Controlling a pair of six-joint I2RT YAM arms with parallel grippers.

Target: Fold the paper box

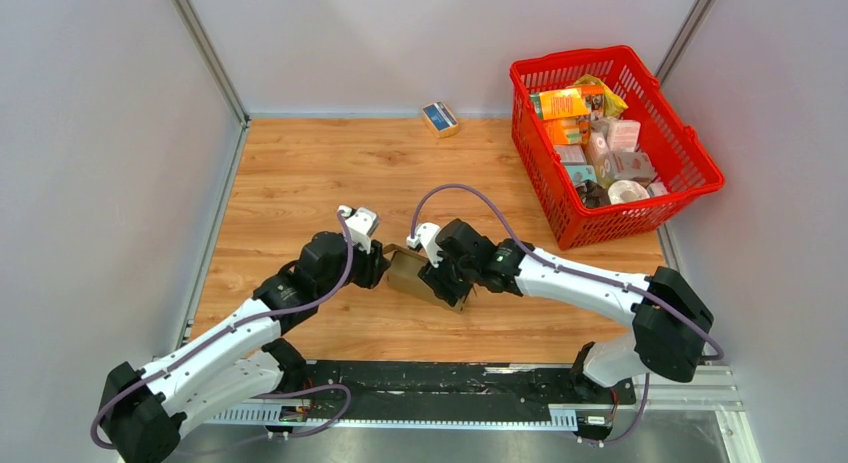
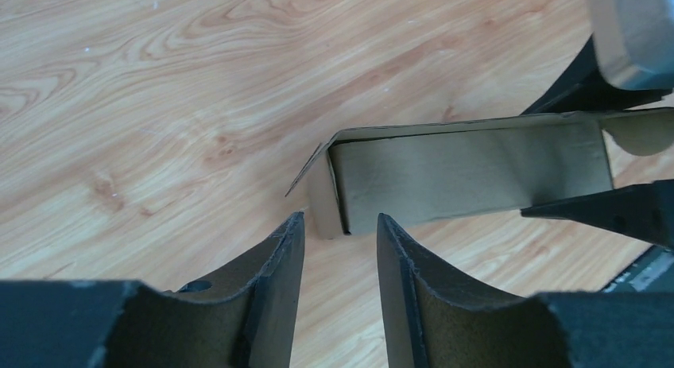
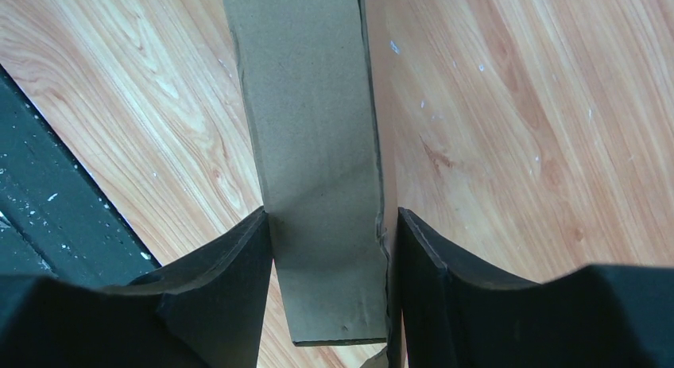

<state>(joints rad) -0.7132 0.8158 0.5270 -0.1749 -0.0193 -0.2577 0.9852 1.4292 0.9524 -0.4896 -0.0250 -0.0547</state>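
Paper box [image 1: 412, 271] of plain brown cardboard is on the wooden table [image 1: 300, 173], in the near half and a little left of the middle, between the two arms. It is partly raised from the surface, not flat. In the left wrist view the paper box [image 2: 469, 173] shows as an open channel with one long wall, a short end wall and a thin edge on top, and its inside is bare.

The right gripper [image 1: 452, 281] comes to it from the right side. In the right wrist view its two fingers stand on both sides of a narrow cardboard panel [image 3: 314, 145] and press on it, so the right gripper [image 3: 334, 218] is pinching the paper box. The left wrist view shows the same grip at the far end of the channel.

The left gripper [image 1: 376, 267] is just beside the left end of the box. Its fingers are apart with a gap and nothing is between them; the end wall is just in front of the left gripper [image 2: 340, 218].

A red basket [image 1: 560, 218] full of colourful packages [image 1: 590, 133] stands at the far right corner. A small blue box [image 1: 440, 117] lies at the far edge, well apart from the arms.
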